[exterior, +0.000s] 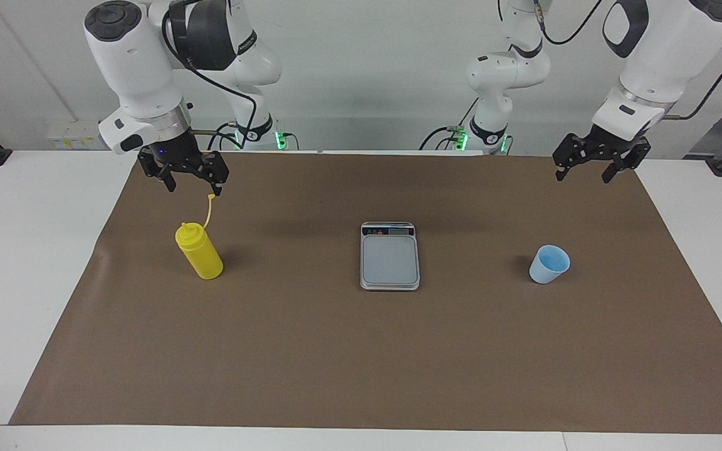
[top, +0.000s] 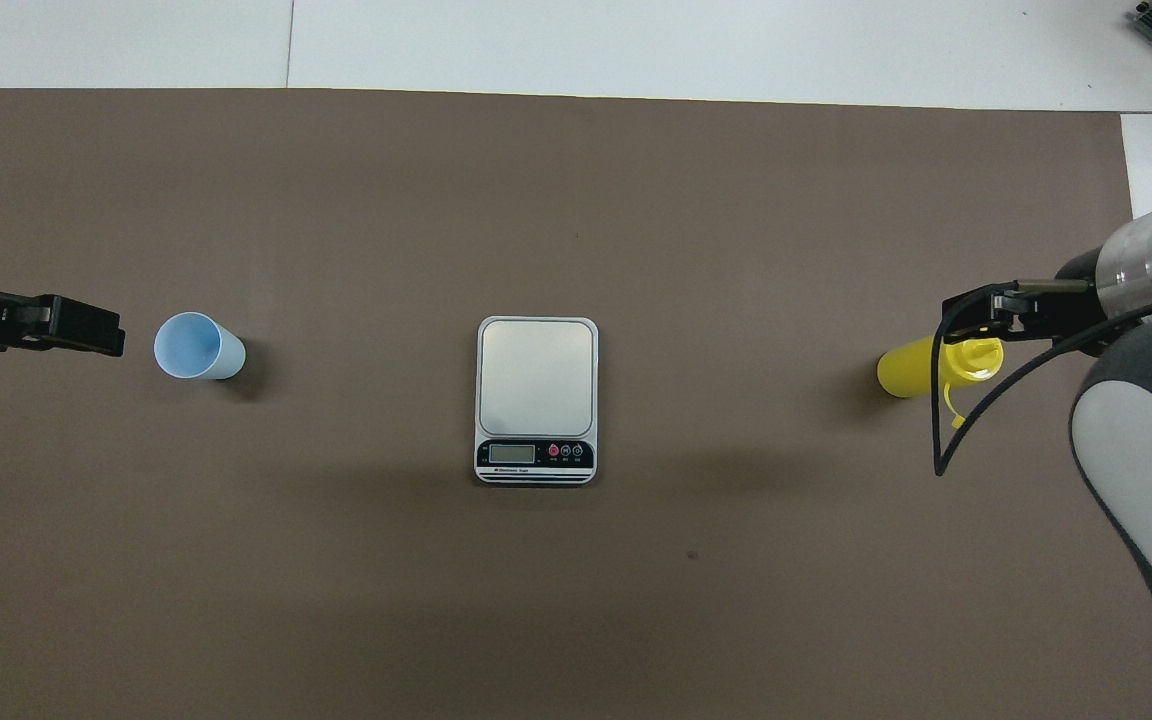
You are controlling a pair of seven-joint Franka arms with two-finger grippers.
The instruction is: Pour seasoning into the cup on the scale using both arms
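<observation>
The yellow seasoning bottle stands upright on the brown mat toward the right arm's end, its cap strap sticking up; it also shows in the overhead view. My right gripper hangs open in the air over the bottle's top, not touching it, and shows in the overhead view. The light-blue cup stands upright toward the left arm's end, also in the overhead view. My left gripper is open and empty, raised over the mat beside the cup. The scale lies mid-table with a bare plate.
The brown mat covers most of the white table. The scale's display strip faces the robots. White table margins run along both ends and the edge farthest from the robots.
</observation>
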